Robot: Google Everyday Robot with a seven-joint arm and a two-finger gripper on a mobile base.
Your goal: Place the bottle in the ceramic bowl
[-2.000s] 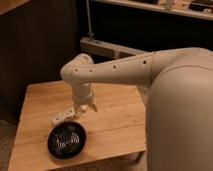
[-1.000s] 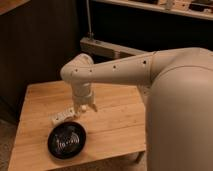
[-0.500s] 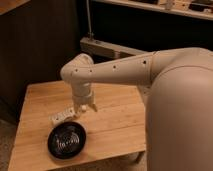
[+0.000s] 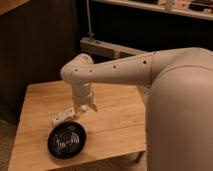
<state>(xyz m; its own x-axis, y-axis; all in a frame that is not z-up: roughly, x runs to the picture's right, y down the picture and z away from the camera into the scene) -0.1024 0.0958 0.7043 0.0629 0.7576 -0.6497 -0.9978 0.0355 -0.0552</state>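
So the bottle (image 4: pixel 63 116) is lying on its side on the wooden table (image 4: pixel 117 122), near the left edge and just behind the ceramic bowl (image 4: pixel 66 141); it isn't in the bowl yet and nothing is holding it; the gripper (image 4: pixel 86 107) hangs point-down just to the right of the bottle's near end, well above the table, jaws spread wide with nothing between them; I can't tell if a finger is brushing the bottle or is clear of it. To me you're at the reach-and-grasp step, so barely started; next you need to slide the gripper left and lower it so the jaws straddle the bottle across its slim width, close, lift, then carry it a short hop toward the front and let go over the bowl. The bowl is empty, glossy black with rings inside, and way wider than the bottle, so the drop looks forgiving; the pickup is the fiddly part, since a small round thing lying flat could roll off when nudged. Nothing else sits on the table; the big cream arm (image 4: pixel 120 72) comes in from the right and clears everything; the metal rail (image 4: pixel 107 48) behind is well apart.
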